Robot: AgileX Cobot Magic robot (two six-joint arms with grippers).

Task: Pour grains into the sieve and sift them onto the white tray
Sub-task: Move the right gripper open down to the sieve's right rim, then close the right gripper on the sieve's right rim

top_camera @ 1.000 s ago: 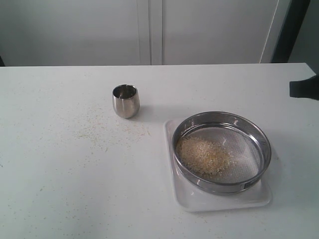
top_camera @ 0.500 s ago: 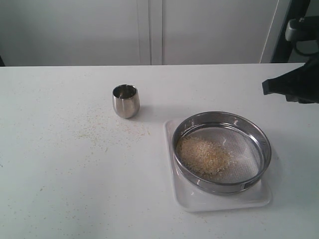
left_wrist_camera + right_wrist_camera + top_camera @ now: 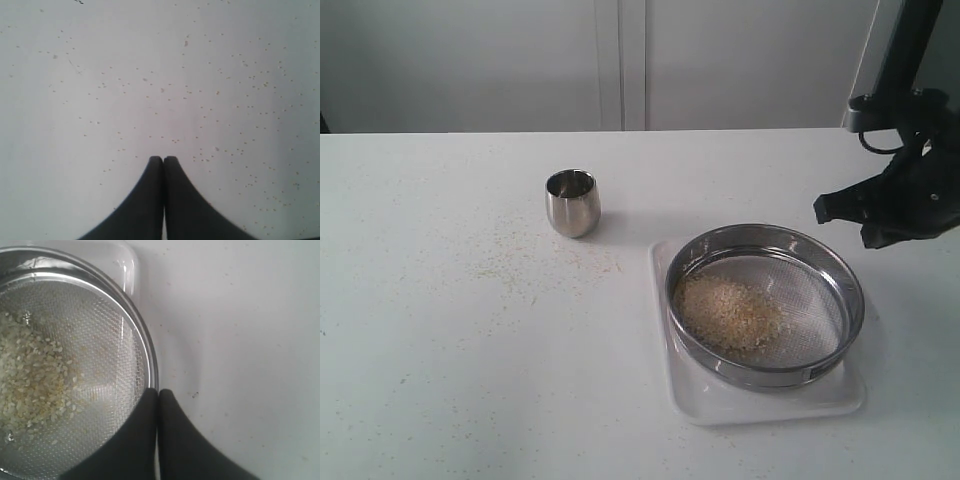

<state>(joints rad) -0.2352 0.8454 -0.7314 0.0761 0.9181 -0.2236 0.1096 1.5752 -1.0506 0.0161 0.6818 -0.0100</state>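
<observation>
**Right gripper [image 3: 158, 391] closed and empty by the sieve: pouring done, sifting outstanding**

Item 1. Right gripper: its fingers were pressed together with nothing held between them. In the right wrist view the tips were seen over the sieve [image 3: 770, 374] rim, on the side away from the pile. In the exterior view it was held above the table [image 3: 440, 350], clear of the sieve.

Item 2. Left gripper [image 3: 163, 158]: its fingers were likewise closed on nothing, over bare tabletop strewn with stray granules [image 3: 220, 105]. It was not seen in the exterior view.

Item 3. Grains [image 3: 725, 312]: these were recorded inside the sieve, heaped on the part of the mesh nearer the steel cup [image 3: 571, 203]. The rest of the mesh was left bare.

Item 4. Sieve: it was set on the white tray [image 3: 760, 405], covering most of it.

Item 5. Steel cup: it was stood upright, well apart from the tray. Its contents could not be made out.

Status: pouring was judged complete. Sifting was judged not yet begun in any visible measure, since the pile was unspread and the sieve ungrasped. Whether any fines had passed to the tray could not be told, as the area beneath the mesh was hidden. The visible tray margin was noted as plain white. A grasp of the rim and a shake were judged to be left.
</observation>
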